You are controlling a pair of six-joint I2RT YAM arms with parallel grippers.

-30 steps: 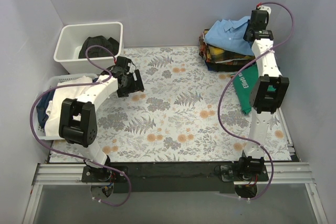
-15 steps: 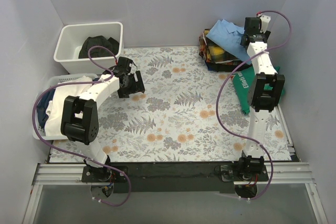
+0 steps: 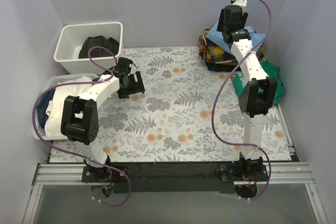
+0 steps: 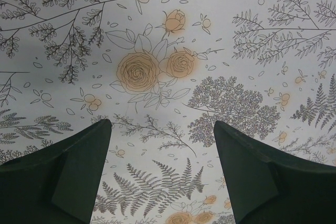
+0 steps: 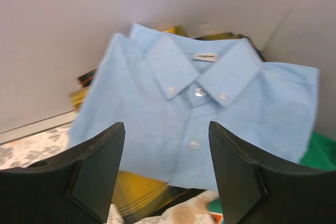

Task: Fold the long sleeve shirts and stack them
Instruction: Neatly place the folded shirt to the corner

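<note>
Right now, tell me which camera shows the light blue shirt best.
The right wrist view: the light blue shirt fills it, folded, with collar and buttons clear. The top view shows only blue patches behind the right arm. The left wrist view shows none of it, only the flowered table.

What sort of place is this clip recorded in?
Likely a lab test booth for laundry folding: plain walls box in a floral-covered table, with a white bin and a folded blue shirt at the back.

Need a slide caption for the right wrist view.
Open right gripper hovers before the folded light blue shirt atop the plaid shirt.
</note>
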